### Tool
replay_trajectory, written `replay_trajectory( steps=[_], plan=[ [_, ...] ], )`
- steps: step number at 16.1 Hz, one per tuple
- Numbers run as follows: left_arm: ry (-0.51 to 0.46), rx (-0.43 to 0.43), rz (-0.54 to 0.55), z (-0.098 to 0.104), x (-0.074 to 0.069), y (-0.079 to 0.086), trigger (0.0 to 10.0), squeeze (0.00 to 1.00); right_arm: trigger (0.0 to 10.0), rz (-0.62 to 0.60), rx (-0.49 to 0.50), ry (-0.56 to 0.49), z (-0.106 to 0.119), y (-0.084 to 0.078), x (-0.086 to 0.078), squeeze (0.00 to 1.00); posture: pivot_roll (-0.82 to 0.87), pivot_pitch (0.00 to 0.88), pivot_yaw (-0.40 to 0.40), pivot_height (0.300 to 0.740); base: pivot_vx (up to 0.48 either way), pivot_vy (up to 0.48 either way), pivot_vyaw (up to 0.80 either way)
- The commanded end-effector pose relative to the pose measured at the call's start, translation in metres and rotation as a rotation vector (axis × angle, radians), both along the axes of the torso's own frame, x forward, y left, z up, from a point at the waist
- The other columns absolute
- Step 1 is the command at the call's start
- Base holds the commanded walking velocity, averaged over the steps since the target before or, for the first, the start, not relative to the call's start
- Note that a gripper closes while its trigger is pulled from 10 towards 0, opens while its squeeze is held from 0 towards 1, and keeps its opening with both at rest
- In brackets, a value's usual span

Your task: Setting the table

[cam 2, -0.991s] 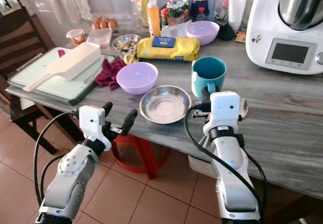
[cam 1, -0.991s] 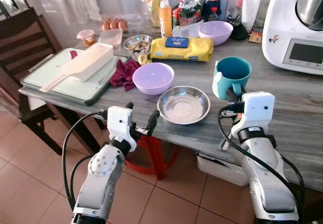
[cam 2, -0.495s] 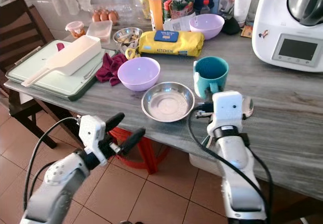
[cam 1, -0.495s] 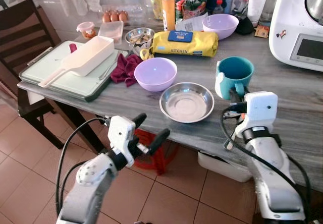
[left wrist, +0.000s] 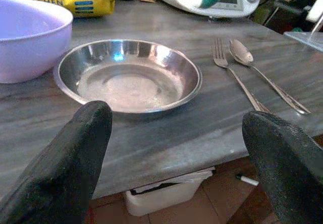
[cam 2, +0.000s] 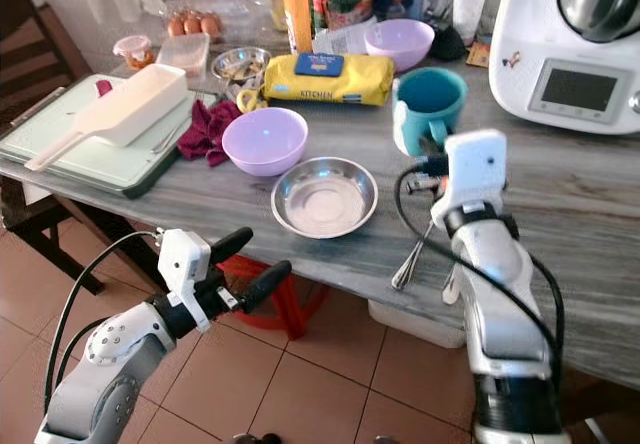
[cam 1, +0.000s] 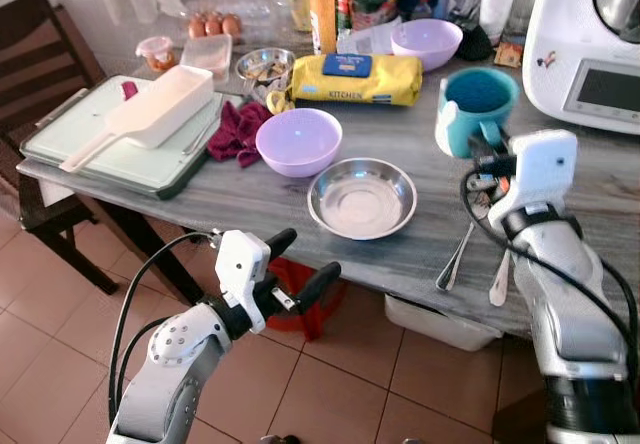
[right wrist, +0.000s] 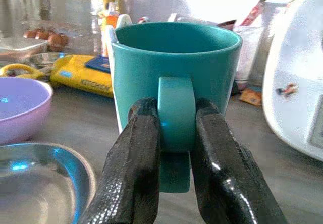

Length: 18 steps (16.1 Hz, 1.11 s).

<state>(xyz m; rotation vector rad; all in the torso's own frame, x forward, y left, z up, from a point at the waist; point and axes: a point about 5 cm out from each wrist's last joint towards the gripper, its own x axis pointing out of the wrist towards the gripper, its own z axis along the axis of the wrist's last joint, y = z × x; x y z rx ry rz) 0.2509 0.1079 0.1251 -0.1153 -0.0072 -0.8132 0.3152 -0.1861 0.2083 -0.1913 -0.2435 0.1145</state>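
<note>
A: Where is the mug?

B: The teal mug [cam 1: 477, 110] is held above the worktop [cam 1: 250, 194], beyond the fork [cam 1: 456, 256] and spoon [cam 1: 499, 276] and to the right of the steel bowl [cam 1: 361, 197]. The right tool [right wrist: 171, 133] has its two black fingers [right wrist: 132, 168] pinched on the mug's handle.

A: And the left tool [cam 1: 298, 265]?

B: Spread open, just in front of the worktop's front edge, holding nothing, pointed toward the steel bowl.

A: How should the mug go down?

B: I'd keep it level, lower it until the base sits flat just beyond the cutlery, clear of the bowl's rim, and only then loosen the fingers. A grip on the handle alone lets the mug swing, so a slow descent looks wise.

A: What differs from a second ago?

B: Then the right tool sat low at the worktop's front edge with the mug just ahead of it. Now the arm has risen and reached farther in, the mug is carried higher, and the fork and spoon lie uncovered. The left arm has dropped lower
</note>
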Motion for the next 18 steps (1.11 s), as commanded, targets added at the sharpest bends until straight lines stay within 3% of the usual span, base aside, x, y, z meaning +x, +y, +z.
replay_trajectory(
  steps=[1, 8, 17, 18],
  plan=[
    [-0.002, -0.001, 0.001, 0.004, -0.004, 0.002, 10.0, 0.0, 10.0, 0.039, 0.004, 0.01, 0.001, 0.005, 0.005, 0.0, -0.1, 0.174, 0.112, 0.74, 0.0, 0.0, 0.0],
    [0.02, 0.019, -0.001, 0.008, -0.012, 0.007, 10.0, 0.0, 10.0, 0.1, -0.005, 0.056, -0.009, 0.008, 0.045, 0.0, -0.04, 0.205, 0.133, 0.74, 0.0, 0.0, 0.0],
    [0.032, 0.017, 0.015, 0.009, -0.015, 0.005, 10.0, 0.0, 10.0, 0.171, 0.004, 0.057, -0.014, 0.021, 0.059, 0.0, -0.03, 0.202, 0.121, 0.74, 0.0, 0.0, 0.0],
    [0.033, 0.017, 0.017, 0.009, -0.014, 0.005, 10.0, 0.0, 10.0, 0.173, 0.002, 0.057, -0.015, 0.021, 0.059, 0.11, -0.03, 0.202, 0.121, 0.74, 0.0, 0.0, 0.0]
  ],
)
